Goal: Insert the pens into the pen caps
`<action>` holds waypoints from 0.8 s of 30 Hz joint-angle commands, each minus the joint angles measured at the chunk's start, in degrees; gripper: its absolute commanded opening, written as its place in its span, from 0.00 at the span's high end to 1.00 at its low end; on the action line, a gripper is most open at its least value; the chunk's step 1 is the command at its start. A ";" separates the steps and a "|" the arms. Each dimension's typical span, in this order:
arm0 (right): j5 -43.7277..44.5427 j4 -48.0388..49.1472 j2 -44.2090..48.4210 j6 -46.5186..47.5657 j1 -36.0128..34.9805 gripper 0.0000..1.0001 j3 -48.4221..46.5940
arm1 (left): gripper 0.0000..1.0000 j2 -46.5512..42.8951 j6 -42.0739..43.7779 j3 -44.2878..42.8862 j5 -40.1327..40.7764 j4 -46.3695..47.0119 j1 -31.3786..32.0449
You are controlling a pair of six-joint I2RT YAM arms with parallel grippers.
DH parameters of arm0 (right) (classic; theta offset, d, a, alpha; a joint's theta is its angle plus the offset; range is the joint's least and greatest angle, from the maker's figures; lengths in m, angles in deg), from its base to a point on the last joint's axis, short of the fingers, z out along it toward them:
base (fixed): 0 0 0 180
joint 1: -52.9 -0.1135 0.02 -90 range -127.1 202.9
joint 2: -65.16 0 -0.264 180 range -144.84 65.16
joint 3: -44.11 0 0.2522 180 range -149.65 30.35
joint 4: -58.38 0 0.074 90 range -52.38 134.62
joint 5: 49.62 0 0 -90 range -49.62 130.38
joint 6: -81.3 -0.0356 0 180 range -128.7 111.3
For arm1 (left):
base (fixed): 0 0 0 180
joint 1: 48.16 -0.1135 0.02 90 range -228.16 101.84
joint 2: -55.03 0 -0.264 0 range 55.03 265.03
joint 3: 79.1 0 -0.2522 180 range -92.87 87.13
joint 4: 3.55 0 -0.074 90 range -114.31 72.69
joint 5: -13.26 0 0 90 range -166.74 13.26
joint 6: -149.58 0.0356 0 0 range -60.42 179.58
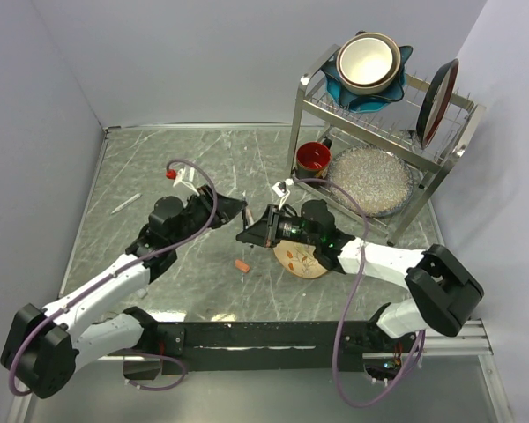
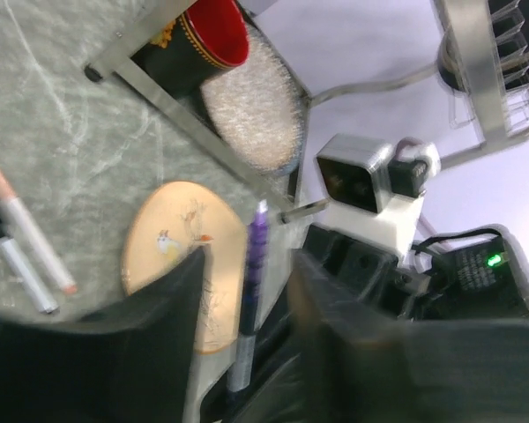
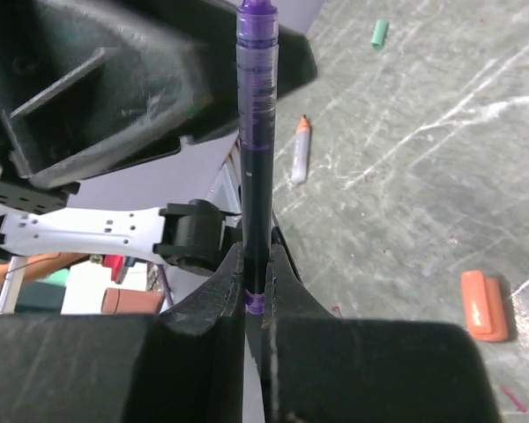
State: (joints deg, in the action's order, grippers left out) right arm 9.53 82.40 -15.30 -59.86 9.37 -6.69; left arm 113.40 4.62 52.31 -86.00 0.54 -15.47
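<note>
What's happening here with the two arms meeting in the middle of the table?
The right end effector is shut on a purple pen and holds it up between the fingers of the left end effector, which look open on either side of it. Lying loose on the table are an orange cap, a green cap and an orange-tipped pen.

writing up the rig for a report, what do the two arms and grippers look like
Both arms, left arm and right arm, have white shells on the long links and bulky black round joints. A thick purple cable loops loosely along each. The left gripper and right gripper are matte black with broad wedge-shaped fingers.
</note>
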 commanded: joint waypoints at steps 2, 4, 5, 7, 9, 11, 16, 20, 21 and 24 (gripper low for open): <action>2.98 2.39 5.75 1.67 -0.42 1.00 1.96 | 0.33 -3.61 7.66 -5.50 5.11 -7.98 0.27; 4.04 0.20 8.90 2.55 -0.33 1.00 3.28 | 0.31 -2.74 12.49 -10.92 9.05 -15.45 0.18; 5.44 -0.86 10.05 3.94 -0.33 1.00 3.72 | 0.31 -2.21 13.73 -13.05 11.34 -17.74 0.10; 7.03 -4.55 12.69 5.45 -0.33 1.00 4.86 | 0.30 0.33 16.80 -18.14 14.60 -24.69 -0.60; 8.44 -6.74 16.82 7.38 -0.24 1.00 6.44 | 0.30 2.70 17.69 -19.92 15.76 -25.93 -3.22; 9.31 -7.98 21.46 9.22 -0.24 1.00 7.41 | 0.30 5.77 17.17 -21.86 11.75 -25.76 -7.70; 9.84 -12.46 30.26 13.53 -0.24 1.00 9.88 | 0.31 14.74 16.72 -27.73 11.09 -24.88 -13.52; 9.32 -14.57 35.55 16.35 -0.24 1.00 11.11 | 0.31 25.35 24.44 -33.45 13.65 -21.64 -14.40; 9.23 -15.53 37.21 16.70 -0.24 1.00 11.28 | 0.31 27.48 28.38 -35.03 13.39 -21.36 -14.67; 9.05 -16.94 39.15 18.11 -0.24 1.00 11.63 | 0.32 36.35 33.40 -42.23 12.78 -22.76 -16.33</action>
State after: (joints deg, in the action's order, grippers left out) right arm 18.09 67.49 21.07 -45.61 9.26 4.35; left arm 142.58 27.72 18.58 -73.56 -23.13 -30.25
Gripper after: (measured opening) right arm 0.150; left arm 0.687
